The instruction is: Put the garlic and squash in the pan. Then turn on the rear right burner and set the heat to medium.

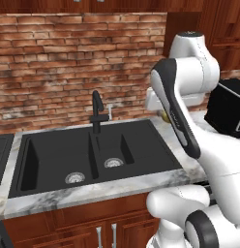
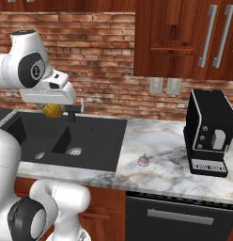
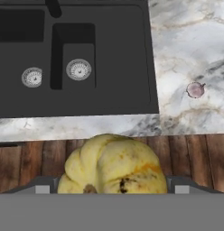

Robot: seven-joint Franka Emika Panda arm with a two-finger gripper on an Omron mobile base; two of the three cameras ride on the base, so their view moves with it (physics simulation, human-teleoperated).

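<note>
Squash [image 3: 113, 164] clamped between fingers [image 3: 44, 186]; sink [image 3: 109, 54] basins bare.

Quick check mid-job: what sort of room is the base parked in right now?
A home kitchen, by the look of it: a black double sink with faucet set in a marble counter, a brick backsplash, dark wood cabinets and a coffee machine.

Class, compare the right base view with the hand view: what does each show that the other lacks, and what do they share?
Right base view alone: the black coffee machine and the brick wall. Hand view alone: the dark blemish low on the squash. Shared: the squash, the garlic on the marble counter, and the black double sink.
</note>
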